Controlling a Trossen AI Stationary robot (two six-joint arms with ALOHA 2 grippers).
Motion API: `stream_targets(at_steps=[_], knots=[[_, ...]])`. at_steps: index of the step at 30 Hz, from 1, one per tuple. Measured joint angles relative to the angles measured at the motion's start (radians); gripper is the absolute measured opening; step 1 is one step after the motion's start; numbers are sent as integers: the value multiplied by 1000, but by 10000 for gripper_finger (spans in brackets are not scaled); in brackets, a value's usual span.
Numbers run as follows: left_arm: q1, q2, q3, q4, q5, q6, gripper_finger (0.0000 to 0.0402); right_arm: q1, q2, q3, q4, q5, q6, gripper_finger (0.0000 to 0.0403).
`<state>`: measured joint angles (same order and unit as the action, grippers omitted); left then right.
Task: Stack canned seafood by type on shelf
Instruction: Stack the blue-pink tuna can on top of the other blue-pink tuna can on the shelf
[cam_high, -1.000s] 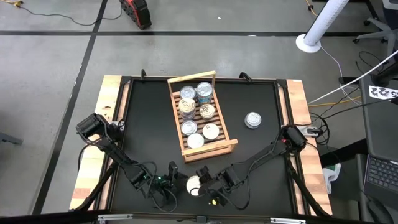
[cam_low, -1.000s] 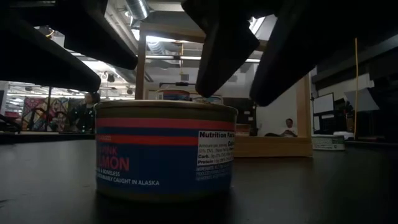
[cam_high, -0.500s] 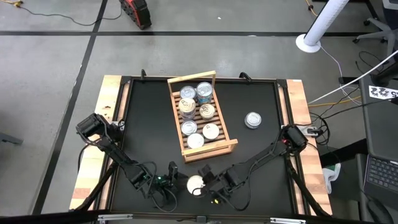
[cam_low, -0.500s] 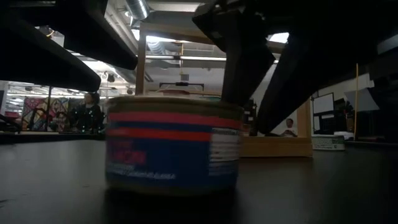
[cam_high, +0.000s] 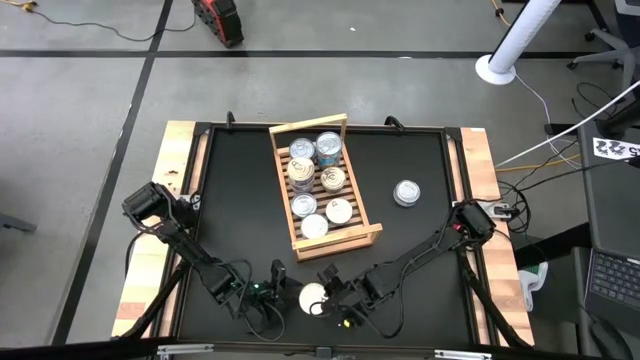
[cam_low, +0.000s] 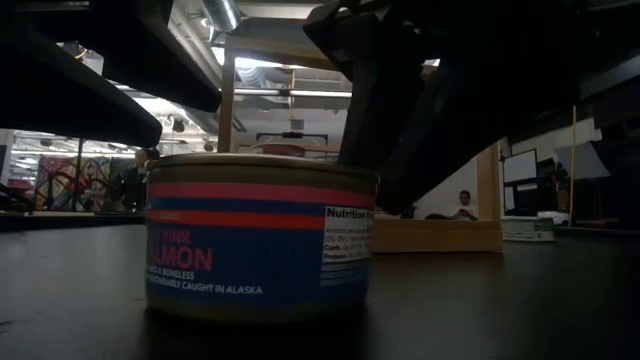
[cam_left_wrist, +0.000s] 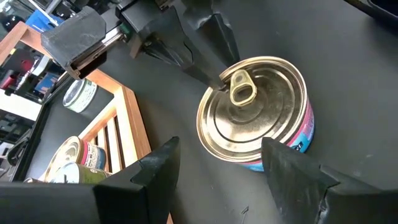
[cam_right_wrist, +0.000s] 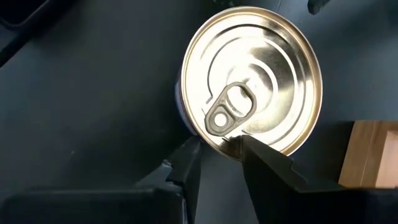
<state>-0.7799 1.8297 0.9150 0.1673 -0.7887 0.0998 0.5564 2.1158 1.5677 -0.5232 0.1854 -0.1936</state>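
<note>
A round salmon tin (cam_high: 313, 297) with a blue and red label (cam_low: 260, 245) stands on its base on the black table near the front edge. My right gripper (cam_right_wrist: 217, 146) comes down on its lid rim from the right, fingers close together. My left gripper (cam_left_wrist: 222, 152) waits open just left of the tin, one finger to each side of it; no touch shows. The wooden slatted shelf (cam_high: 335, 238) lies at mid table and holds several tins (cam_high: 318, 160). My right gripper is at the tin's lid rim (cam_right_wrist: 214, 138), beside the riveted end of the pull tab (cam_left_wrist: 239, 87). One fingertip (cam_right_wrist: 193, 152) lies outside the wall and the other (cam_right_wrist: 245, 146) over the lid's edge. The fingers slant down from the right. The tin stands upright on the table.
Another silver-lidded tin (cam_high: 406, 192) stands alone on the table, right of the shelf. The shelf's raised near rail (cam_left_wrist: 127, 118) is close behind the salmon tin. Wooden planks (cam_high: 170, 200) border the table on both sides. A person sits far off in the room (cam_low: 462, 205).
My right gripper has sunk a little onto the tin, and its fingers have drawn together at the rim. The tin was jolted toward the table's right, then settled about where it stood.
</note>
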Motion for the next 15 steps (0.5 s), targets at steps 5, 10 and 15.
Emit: stream_targets(at_steps=[5,10,15], knots=[[0,0,0,1,0,0,219,0,11,1,10,10,0,114],[0,0,0,1,0,6,219,1,12,1,16,10,3,114],[0,0,0,1,0,44,219,1,15,0,48,5,5,99]])
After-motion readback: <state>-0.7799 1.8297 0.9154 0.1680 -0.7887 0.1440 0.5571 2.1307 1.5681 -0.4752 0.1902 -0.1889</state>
